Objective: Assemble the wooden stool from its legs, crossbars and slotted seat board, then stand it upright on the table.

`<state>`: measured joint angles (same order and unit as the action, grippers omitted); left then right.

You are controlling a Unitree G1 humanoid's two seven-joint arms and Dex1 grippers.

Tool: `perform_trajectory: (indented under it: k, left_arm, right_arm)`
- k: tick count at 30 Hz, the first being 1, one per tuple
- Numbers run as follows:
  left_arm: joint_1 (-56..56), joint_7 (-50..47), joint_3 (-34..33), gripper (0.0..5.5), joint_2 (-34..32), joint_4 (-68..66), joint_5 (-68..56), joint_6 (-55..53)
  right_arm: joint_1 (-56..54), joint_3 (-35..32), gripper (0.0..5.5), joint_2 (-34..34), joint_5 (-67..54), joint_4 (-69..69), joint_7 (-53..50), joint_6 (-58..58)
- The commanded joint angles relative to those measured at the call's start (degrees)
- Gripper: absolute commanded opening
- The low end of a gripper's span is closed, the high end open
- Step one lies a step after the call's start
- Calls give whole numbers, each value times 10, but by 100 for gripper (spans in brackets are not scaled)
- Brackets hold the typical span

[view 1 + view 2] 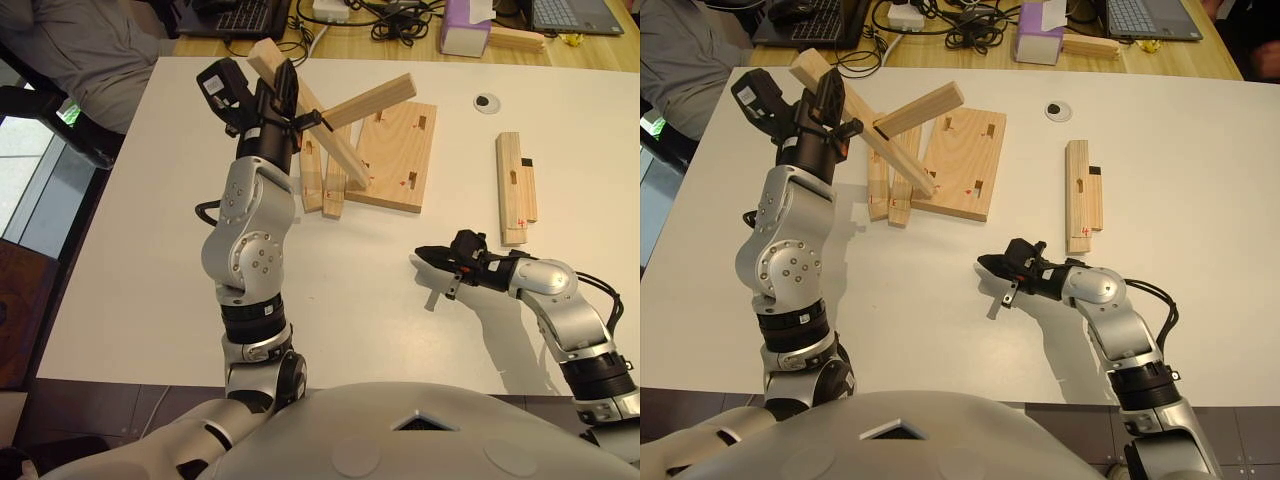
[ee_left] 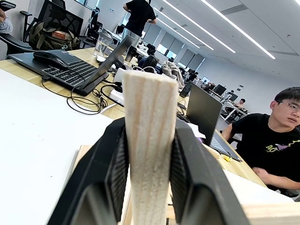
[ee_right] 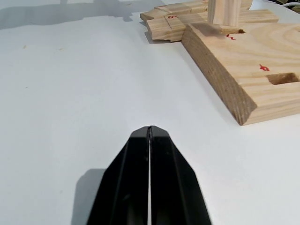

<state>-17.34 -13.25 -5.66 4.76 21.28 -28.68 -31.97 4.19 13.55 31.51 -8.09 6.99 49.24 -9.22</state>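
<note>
Pale wood leg [image 2: 149, 117], red-marked seat board [image 1: 392, 160], white table [image 1: 130, 260], black left end effector [image 1: 284, 82]

The left arm is raised, its left gripper [image 1: 283, 88] clamped on a wooden leg [image 2: 147, 108]. The right gripper [image 3: 149, 129] sits low, fingers pressed together.

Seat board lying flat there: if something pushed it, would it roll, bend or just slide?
Seat board would probably slide, not roll: it lies flat and broad on the table. Its thick wooden edge suggests it stays stiff. A push might disturb the leg resting on it.
</note>
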Motion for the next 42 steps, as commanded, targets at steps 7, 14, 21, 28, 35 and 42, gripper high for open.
perform_trajectory:
  k: [7,14,21,28,35,42]
  left_arm:
    - [-1,1,-1,103,11,-2,4,0]
    - [-1,1,-1,103,11,-2,4,0]
    - [-1,1,-1,103,11,-2,4,0]
    - [-1,1,-1,103,11,-2,4,0]
    - [-1,1,-1,103,11,-2,4,0]
    - [-1,1,-1,103,11,-2,4,0]
  right_arm:
    - [0,-5,0,3,-3,8,1,-7]
    - [0,-5,0,3,-3,8,1,-7]
    - [0,-5,0,3,-3,8,1,-7]
    - [0,-5,0,3,-3,8,1,-7]
    - [0,-5,0,3,-3,8,1,-7]
    - [0,-5,0,3,-3,8,1,-7]
